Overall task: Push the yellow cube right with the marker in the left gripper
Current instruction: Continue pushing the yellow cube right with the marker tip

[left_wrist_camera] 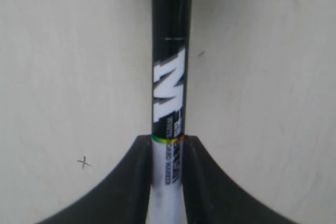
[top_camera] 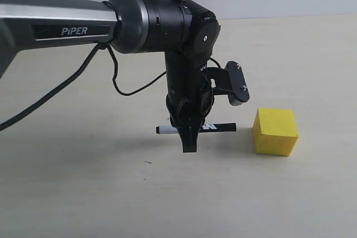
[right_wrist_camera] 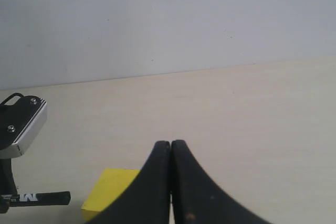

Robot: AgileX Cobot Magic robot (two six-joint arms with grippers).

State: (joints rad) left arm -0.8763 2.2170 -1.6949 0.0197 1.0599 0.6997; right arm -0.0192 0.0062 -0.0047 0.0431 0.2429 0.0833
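Observation:
The yellow cube [top_camera: 275, 131] rests on the pale table, right of centre in the exterior view; part of it [right_wrist_camera: 109, 192] also shows in the right wrist view behind the fingers. My left gripper [top_camera: 189, 137] points down and is shut on the marker [top_camera: 220, 127], which lies level, black capped end toward the cube with a small gap between them. In the left wrist view the marker [left_wrist_camera: 169, 77] runs straight out from between the fingers [left_wrist_camera: 126, 182], gripped on its white barrel. My right gripper [right_wrist_camera: 170, 145] is shut on nothing, away from the cube.
The left arm's thick black and grey forearm lettered PiPER [top_camera: 72, 26] spans the upper left, with loose black cables [top_camera: 120, 85] hanging under it. A wrist camera bracket [top_camera: 237, 85] juts out above the marker's cap. A pale wall [right_wrist_camera: 168, 19] rises behind the table.

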